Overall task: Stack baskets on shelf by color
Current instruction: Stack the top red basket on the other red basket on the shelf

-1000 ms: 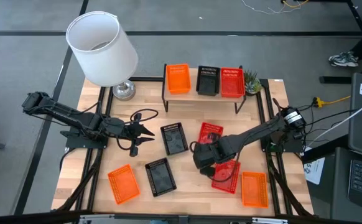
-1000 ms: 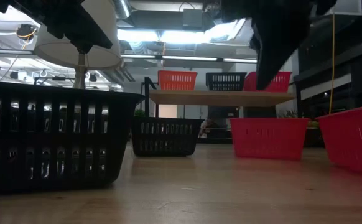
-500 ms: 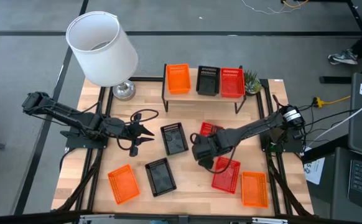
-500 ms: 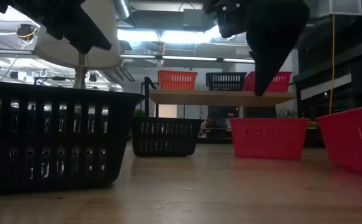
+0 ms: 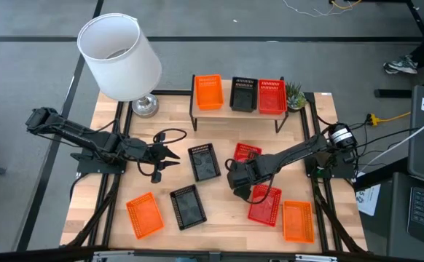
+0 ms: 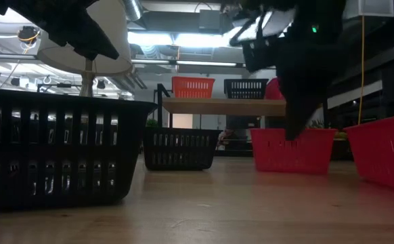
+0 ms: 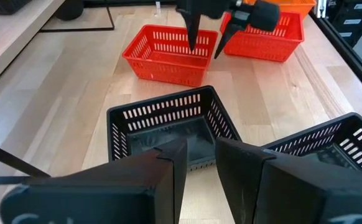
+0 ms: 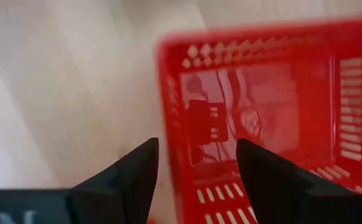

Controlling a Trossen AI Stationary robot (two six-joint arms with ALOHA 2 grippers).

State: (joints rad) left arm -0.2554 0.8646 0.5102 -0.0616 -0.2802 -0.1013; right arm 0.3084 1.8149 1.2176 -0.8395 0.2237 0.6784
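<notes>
The shelf (image 5: 219, 113) at the far edge carries an orange basket (image 5: 208, 92), a black one (image 5: 243, 94) and a red one (image 5: 272, 96). On the tabletop stand two black baskets (image 5: 203, 161) (image 5: 188, 206), two orange ones (image 5: 144, 215) (image 5: 297, 220) and two red ones (image 5: 247, 153) (image 5: 264, 205). My right gripper (image 8: 196, 146) is open and points down. Its fingers stand either side of a side wall (image 8: 168, 118) of the farther red basket (image 7: 168, 53); I see no touch. My left gripper (image 7: 199, 165) hovers open at the left, facing the farther black basket.
A lamp with a white shade (image 5: 119, 57) stands at the far left corner, and a small plant (image 5: 294, 94) sits beside the shelf's right end. Bare wood lies at the table's middle front (image 5: 223, 225). A person's shoe (image 5: 401, 69) shows beyond the table.
My right gripper has come down and shifted a little toward the table's far side, so its fingertips now reach the level of the farther red basket's rim. The baskets have kept their places.
</notes>
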